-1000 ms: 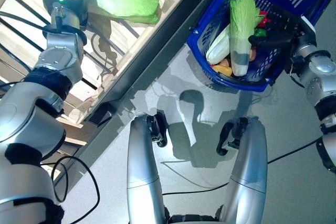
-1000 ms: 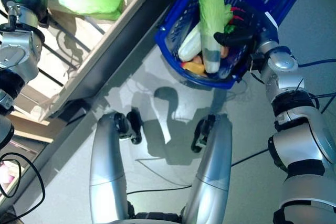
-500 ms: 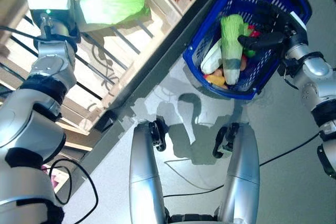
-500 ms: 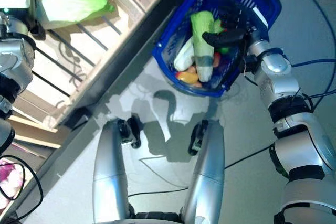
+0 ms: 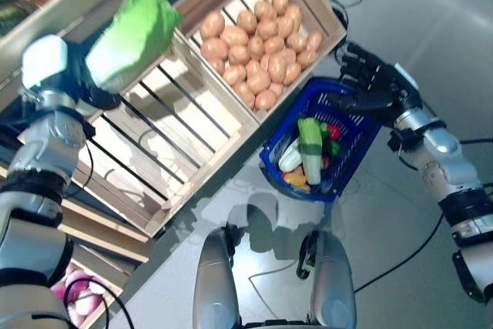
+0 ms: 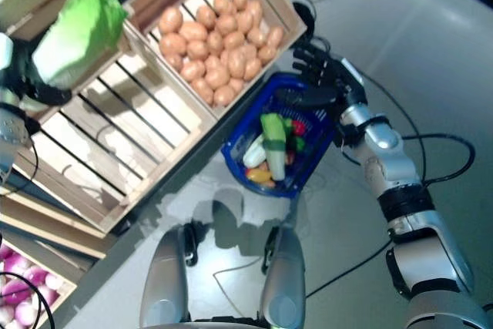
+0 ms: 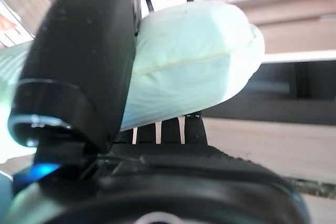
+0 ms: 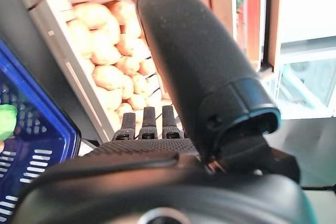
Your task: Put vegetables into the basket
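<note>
Cabbage clasped in the left hand above the slatted crate.
Right hand, fingers straight, is empty above the blue basket; no writing legible.

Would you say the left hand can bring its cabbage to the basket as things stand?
Probably yes: the left hand holds the cabbage clear above the crates, and the basket, standing on the floor, is open-topped, though partly filled.

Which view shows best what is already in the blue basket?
The left eye view: it looks down into the blue basket, showing a cabbage lying over other vegetables. The right eye view shows the same. The right wrist view catches only a corner of the basket behind the right robot hand; the left wrist view shows none.
</note>
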Robot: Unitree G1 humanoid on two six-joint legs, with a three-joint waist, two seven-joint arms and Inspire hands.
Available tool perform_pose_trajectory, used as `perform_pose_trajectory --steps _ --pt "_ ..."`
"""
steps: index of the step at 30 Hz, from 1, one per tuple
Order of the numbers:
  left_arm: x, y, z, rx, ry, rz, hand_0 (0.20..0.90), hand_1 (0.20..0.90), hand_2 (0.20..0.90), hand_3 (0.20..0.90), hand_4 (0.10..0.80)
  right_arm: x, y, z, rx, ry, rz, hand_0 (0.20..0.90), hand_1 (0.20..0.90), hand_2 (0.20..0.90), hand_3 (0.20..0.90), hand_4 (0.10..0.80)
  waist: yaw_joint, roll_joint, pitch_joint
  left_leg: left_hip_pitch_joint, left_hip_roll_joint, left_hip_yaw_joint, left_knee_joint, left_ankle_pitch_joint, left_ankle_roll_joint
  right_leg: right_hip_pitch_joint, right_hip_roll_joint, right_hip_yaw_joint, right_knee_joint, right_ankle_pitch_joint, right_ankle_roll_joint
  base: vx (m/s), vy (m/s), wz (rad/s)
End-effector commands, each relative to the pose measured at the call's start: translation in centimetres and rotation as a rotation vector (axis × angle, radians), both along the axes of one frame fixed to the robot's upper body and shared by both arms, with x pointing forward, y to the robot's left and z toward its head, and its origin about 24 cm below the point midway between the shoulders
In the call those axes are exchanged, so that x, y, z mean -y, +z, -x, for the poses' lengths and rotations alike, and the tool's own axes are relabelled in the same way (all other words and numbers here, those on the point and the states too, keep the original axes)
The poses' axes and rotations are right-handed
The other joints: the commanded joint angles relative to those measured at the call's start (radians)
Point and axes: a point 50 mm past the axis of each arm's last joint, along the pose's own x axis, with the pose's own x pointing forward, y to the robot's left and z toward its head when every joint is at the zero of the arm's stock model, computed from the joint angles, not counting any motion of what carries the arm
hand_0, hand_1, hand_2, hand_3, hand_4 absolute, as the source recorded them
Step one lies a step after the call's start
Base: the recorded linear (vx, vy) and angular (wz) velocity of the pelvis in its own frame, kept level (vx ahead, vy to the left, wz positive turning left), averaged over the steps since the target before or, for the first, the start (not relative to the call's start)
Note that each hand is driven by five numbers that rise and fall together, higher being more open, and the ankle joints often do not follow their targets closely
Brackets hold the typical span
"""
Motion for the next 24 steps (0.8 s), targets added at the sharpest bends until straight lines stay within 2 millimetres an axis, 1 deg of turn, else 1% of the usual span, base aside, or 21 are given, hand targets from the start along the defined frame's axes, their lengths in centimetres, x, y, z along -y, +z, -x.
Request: perform_pose_trajectory --steps 1,2,4,5,6,9,10,11,12,14,15,16,19,24 --pt "2.2 -3.8 0.7 0.064 -0.122 0.175 0.3 0.3 0.3 0.3 0.4 -2.2 -3.3 1.8 0.007 0.069 -0.153 0.9 0.9 0.9 0.9 0.8 0.013 0.032 -0.263 0.237 -0.011 0.007 -0.296 0.082 0.039 0.216 0.005 0.004 -0.338 0.212 -0.011 0.189 -0.07 0.05" --pt "3.2 -5.4 0.9 0.061 -0.152 0.225 0.3 0.3 0.3 0.3 0.4 -2.8 -4.4 2.3 -0.019 0.09 -0.228 0.9 0.9 0.9 0.9 0.8 0.014 0.03 -0.282 0.282 -0.016 0.015 -0.349 0.104 0.037 0.268 0.021 -0.006 -0.411 0.235 -0.002 0.136 -0.061 0.09" --pt "4.5 -7.1 1.2 0.066 -0.183 0.293 0.3 0.3 0.3 0.3 0.4 -3.8 -5.7 2.8 -0.063 0.16 -0.355 0.9 0.9 0.9 0.9 0.8 0.014 0.028 -0.303 0.335 -0.024 0.024 -0.423 0.133 0.033 0.332 0.04 -0.019 -0.512 0.267 0.008 0.066 -0.025 0.05" --pt "5.8 -8.4 1.3 0.067 -0.209 0.342 0.3 0.3 0.3 0.3 0.4 -4.8 -6.9 3.3 -0.108 0.208 -0.434 0.9 0.9 0.9 0.9 0.8 0.015 0.026 -0.321 0.378 -0.029 0.032 -0.478 0.153 0.03 0.382 0.054 -0.028 -0.585 0.29 0.015 0.083 -0.011 -0.03" --pt "6.6 -9.0 1.4 0.073 -0.227 0.382 0.3 0.3 0.3 0.3 0.4 -5.5 -7.8 3.6 -0.148 0.242 -0.496 0.9 0.9 0.9 0.9 0.8 0.015 0.027 -0.33 0.408 -0.034 0.035 -0.52 0.168 0.028 0.416 0.064 -0.029 -0.633 0.304 0.02 0.067 -0.004 -0.04" --pt "7.9 -10.0 1.5 0.08 -0.252 0.436 0.3 0.3 0.3 0.3 0.4 -6.6 -9.1 4.1 -0.219 0.288 -0.539 0.9 0.9 0.9 0.9 0.8 0.015 0.027 -0.348 0.447 -0.038 0.044 -0.581 0.193 0.026 0.457 0.077 -0.033 -0.696 0.328 0.025 0.03 0.004 -0.06" --pt "9.6 -10.6 1.3 0.089 -0.287 0.479 0.3 0.3 0.3 0.3 0.4 -7.7 -10.1 4.4 -0.271 0.325 -0.58 0.9 0.9 0.9 0.9 0.8 0.018 0.024 -0.362 0.469 -0.04 0.045 -0.622 0.211 0.023 0.481 0.083 -0.038 -0.737 0.349 0.031 0.042 0.004 -0.07" --pt "10.7 -10.9 1.2 0.089 -0.307 0.505 0.3 0.3 0.3 0.3 0.4 -8.3 -10.4 4.5 -0.289 0.349 -0.611 0.9 0.9 0.9 0.9 0.8 0.019 0.021 -0.372 0.482 -0.041 0.044 -0.647 0.22 0.022 0.497 0.088 -0.038 -0.767 0.363 0.035 0.062 0.005 -0.06" --pt "12.0 -11.5 1.3 0.085 -0.326 0.528 0.3 0.3 0.3 0.3 0.4 -9.0 -10.6 4.8 -0.303 0.374 -0.647 0.9 0.9 0.9 0.9 0.8 0.02 0.018 -0.381 0.499 -0.042 0.043 -0.678 0.23 0.021 0.516 0.093 -0.038 -0.795 0.379 0.04 0.07 0.001 -0.06" --pt "13.3 -12.1 1.4 0.076 -0.353 0.56 0.3 0.3 0.3 0.3 0.4 -9.8 -10.7 5.0 -0.311 0.394 -0.682 0.9 0.9 0.9 0.9 0.8 0.022 0.018 -0.391 0.518 -0.045 0.041 -0.718 0.244 0.021 0.532 0.099 -0.036 -0.827 0.397 0.045 0.048 0.004 -0.03" --pt "13.5 -12.2 1.4 0.075 -0.356 0.565 0.3 0.3 0.3 0.3 0.4 -9.9 -10.7 5.0 -0.311 0.397 -0.687 0.9 0.9 0.9 0.9 0.8 0.023 0.018 -0.391 0.522 -0.046 0.041 -0.725 0.247 0.021 0.535 0.1 -0.037 -0.832 0.4 0.046 0.047 -0.006 -0.02" --pt "14.6 -12.6 1.6 0.065 -0.376 0.601 0.3 0.3 0.3 0.3 0.4 -10.7 -10.5 5.2 -0.312 0.422 -0.711 0.9 0.9 0.9 0.9 0.8 0.029 0.016 -0.401 0.539 -0.051 0.037 -0.775 0.262 0.022 0.552 0.105 -0.041 -0.867 0.416 0.05 0.042 -0.016 -0.1" --pt "15.8 -12.9 1.7 0.051 -0.416 0.628 0.3 0.3 0.3 0.3 0.4 -11.2 -10.2 5.4 -0.303 0.449 -0.73 0.9 0.9 0.9 0.9 0.8 0.04 0.013 -0.408 0.552 -0.065 0.024 -0.826 0.277 0.022 0.571 0.11 -0.051 -0.912 0.438 0.057 0.034 -0.039 -0.09" --pt "17.7 -12.6 1.7 0.043 -0.48 0.642 0.3 0.3 0.3 0.3 0.4 -11.8 -9.8 5.3 -0.295 0.44 -0.728 0.9 0.9 0.9 0.9 0.8 0.046 0.005 -0.412 0.548 -0.076 0.016 -0.842 0.274 0.023 0.58 0.116 -0.062 -0.969 0.472 0.062 0.011 -0.045 -0.03"
